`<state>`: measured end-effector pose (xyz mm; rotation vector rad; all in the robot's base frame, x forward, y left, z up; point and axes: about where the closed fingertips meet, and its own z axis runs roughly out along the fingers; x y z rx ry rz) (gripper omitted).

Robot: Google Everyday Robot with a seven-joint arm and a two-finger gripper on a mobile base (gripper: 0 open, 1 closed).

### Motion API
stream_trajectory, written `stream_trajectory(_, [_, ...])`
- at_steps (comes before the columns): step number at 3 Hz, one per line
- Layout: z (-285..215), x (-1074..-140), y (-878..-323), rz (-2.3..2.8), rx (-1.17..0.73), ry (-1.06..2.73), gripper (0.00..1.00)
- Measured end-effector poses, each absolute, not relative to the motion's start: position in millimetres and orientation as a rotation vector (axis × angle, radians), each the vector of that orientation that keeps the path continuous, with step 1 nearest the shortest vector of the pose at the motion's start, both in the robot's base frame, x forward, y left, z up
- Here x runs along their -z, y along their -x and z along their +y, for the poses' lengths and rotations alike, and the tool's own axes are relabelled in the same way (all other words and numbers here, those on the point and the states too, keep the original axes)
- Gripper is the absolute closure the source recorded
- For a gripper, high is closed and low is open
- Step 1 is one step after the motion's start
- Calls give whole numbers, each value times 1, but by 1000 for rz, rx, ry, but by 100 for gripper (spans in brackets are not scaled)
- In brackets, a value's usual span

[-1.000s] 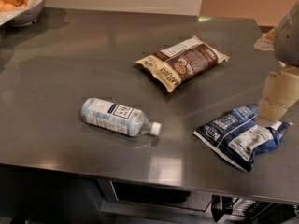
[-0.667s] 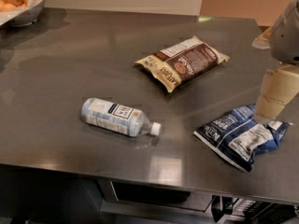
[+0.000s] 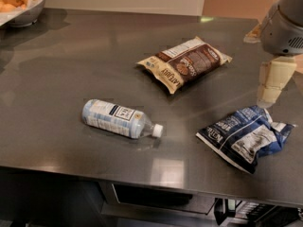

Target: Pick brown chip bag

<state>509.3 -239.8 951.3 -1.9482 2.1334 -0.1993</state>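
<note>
1. On the steel counter (image 3: 71, 56), far left, a fruit bowl (image 3: 29, 14) is cut off by the frame; a water bottle (image 3: 118, 118) lies on its side.
2. Centre-back, the brown chip bag (image 3: 184, 63) lies flat, well apart from the gripper (image 3: 272, 82); it may slide under a shallow pinch.
3. Far right, the gripper hangs above the blue snack bag (image 3: 246, 136), risking the wrong grab; it is fully open.

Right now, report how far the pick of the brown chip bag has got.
Done: nothing visible; the flat brown and tan chip bag lies on the grey metal counter, untouched. In hand: the cream-coloured gripper hangs at the view's right edge, above the crumpled dark blue and white snack bag, apart from the brown bag. Left: reach over, grasp it, lift it.
</note>
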Motion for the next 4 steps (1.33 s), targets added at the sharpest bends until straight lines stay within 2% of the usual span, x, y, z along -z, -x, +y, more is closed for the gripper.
stream_trajectory(2, [-257,-933,-588,1923,250,2078,0])
stream_trajectory(4, [-242,-915,-657,1793,199,2088,0])
